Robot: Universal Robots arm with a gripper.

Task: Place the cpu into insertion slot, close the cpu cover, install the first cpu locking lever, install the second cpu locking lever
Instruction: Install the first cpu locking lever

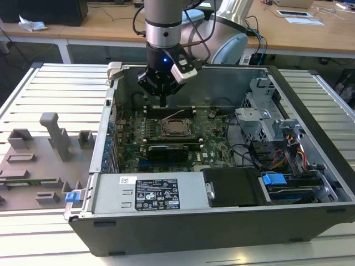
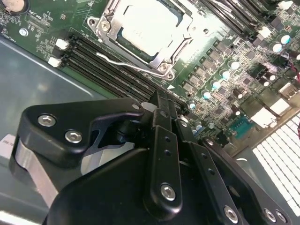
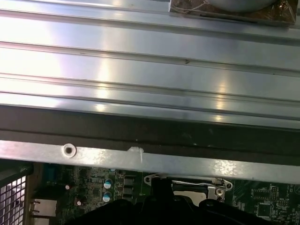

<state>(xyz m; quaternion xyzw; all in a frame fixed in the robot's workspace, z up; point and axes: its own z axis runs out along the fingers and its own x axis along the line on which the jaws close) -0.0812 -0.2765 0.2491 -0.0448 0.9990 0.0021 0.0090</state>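
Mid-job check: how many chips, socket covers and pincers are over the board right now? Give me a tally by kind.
chip: 1
cover: 1
pincer: 1
Total: 3

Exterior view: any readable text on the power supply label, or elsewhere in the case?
The label on the power supply: print too small to read.
The white sticker beside it: too small to read.
The cpu top: faint marks, illegible.
Nothing else readable.
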